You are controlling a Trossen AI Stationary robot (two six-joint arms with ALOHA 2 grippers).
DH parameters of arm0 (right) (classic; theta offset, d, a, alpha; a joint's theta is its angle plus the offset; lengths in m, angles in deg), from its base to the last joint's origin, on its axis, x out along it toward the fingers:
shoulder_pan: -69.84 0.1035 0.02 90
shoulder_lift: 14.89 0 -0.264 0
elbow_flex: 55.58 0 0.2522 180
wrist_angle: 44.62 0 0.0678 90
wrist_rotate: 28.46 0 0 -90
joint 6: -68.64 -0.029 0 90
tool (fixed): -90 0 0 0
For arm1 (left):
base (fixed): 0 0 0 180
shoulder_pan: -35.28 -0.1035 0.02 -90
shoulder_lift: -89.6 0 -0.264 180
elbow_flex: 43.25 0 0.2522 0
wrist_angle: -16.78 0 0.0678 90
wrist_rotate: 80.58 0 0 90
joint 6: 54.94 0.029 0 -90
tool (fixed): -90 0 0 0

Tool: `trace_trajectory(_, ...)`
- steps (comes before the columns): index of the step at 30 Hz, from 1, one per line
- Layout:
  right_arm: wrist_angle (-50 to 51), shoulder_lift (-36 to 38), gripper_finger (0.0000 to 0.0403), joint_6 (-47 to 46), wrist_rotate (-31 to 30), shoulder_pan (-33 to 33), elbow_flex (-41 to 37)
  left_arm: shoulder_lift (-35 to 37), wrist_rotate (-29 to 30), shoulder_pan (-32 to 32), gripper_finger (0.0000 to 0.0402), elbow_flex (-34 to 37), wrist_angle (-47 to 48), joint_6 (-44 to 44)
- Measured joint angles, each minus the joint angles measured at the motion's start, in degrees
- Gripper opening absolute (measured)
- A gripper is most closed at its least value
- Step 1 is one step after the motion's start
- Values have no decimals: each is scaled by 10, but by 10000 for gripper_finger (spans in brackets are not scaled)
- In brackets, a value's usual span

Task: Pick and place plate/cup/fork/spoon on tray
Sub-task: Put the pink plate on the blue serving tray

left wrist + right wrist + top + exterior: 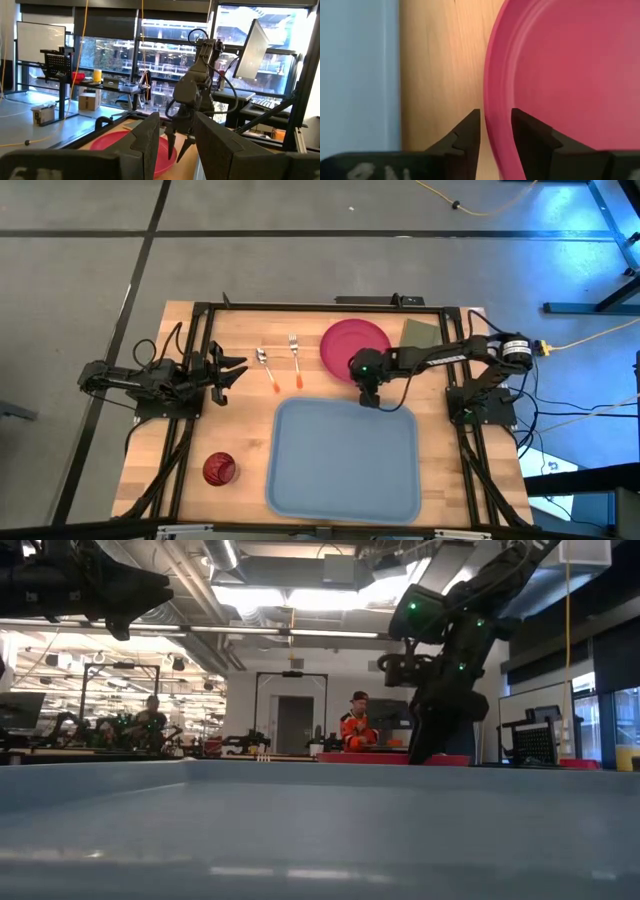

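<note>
Pale blue tray [345,460] nearest, its raised rim and rounded corners bare.

Beyond its far edge, the right gripper [495,131] straddles the smooth pink plate [353,345] rim, fingers parted, on wooden table [250,435]. Fork [295,357] and spoon [267,367] lie side by side; left gripper [232,370] waits open nearby. Cup [219,469] stands left of tray.

Bare tray [340,470] open, right end effector [370,397] seemingly astride plate [352,345] rim

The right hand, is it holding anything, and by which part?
Not clearly: the right hand straddles the plate rim, fingers either side, grip unconfirmed.
</note>
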Motion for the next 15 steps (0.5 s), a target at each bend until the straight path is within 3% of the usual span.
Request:
trace_trajectory(8, -19, -24, 103, -2, -5, 0, 0, 0, 0, 0, 115, 0, 0, 0)
trace_trajectory(15, -40, -21, 23, 1, -35, 1, 0, 0, 0, 0, 115, 0, 0, 0)
